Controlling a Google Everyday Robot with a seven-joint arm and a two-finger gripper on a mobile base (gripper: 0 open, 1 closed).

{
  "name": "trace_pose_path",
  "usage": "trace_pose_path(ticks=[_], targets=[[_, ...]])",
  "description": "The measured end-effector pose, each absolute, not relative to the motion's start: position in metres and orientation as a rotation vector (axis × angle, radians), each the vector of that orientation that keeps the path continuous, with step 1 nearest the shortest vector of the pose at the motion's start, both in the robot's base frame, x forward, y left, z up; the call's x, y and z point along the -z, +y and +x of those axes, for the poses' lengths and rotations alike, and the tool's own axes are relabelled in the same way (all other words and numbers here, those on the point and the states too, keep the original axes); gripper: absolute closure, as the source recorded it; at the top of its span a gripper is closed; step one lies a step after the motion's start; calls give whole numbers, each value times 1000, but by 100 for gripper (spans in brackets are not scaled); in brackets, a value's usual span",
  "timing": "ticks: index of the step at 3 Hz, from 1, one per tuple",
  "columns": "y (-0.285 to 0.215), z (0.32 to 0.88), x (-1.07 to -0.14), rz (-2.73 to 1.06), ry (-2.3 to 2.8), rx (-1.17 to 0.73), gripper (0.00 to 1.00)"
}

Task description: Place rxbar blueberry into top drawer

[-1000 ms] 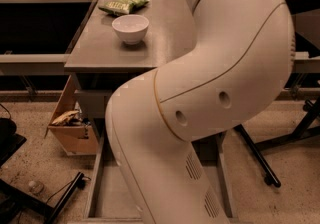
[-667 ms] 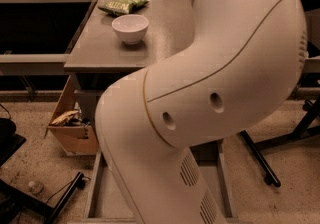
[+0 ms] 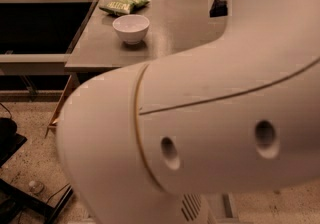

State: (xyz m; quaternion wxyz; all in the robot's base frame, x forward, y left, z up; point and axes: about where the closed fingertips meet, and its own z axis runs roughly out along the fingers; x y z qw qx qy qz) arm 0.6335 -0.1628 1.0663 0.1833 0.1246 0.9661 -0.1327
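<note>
1. Swinging much closer to the camera than a second ago, the bulky white robot arm (image 3: pixel 210 118) now fills most of the view, and its elbow covers much of the near half of the scene.
2. The large grey top drawer showed open along the bottom a moment earlier, but it is now mostly hidden behind that arm, so only a sliver of its floor can be seen.
3. The pincer is barely in sight past the arm, somewhere toward the far right corner of the grey flat-topped surface (image 3: pixel 175 28). I cannot tell whether it is spread or pressed together.
4. A small dark patch with pale print peeks out at the arm's edge near that far right corner. It fits the rxbar blueberry (image 3: pixel 217 4), a flat bar in a navy-black wrapper. Too little shows to be sure.
5. The small white round bowl (image 3: pixel 131 28) and the green crinkled snack bag (image 3: pixel 124 5) sit as before near the far left corner, with the bag at the far edge and the bowl just in front of it.
6. Judging from this reach, the pick-up seems to be done. The bar is not yet in the drawer, so carrying it there and putting it in remain.
</note>
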Motion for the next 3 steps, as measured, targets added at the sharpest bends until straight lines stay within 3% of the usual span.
trace_pose_path(ticks=[1, 3], targets=[[-159, 601, -1062, 508, 2722, 207, 100], [-154, 586, -1047, 557, 2755, 193, 100]])
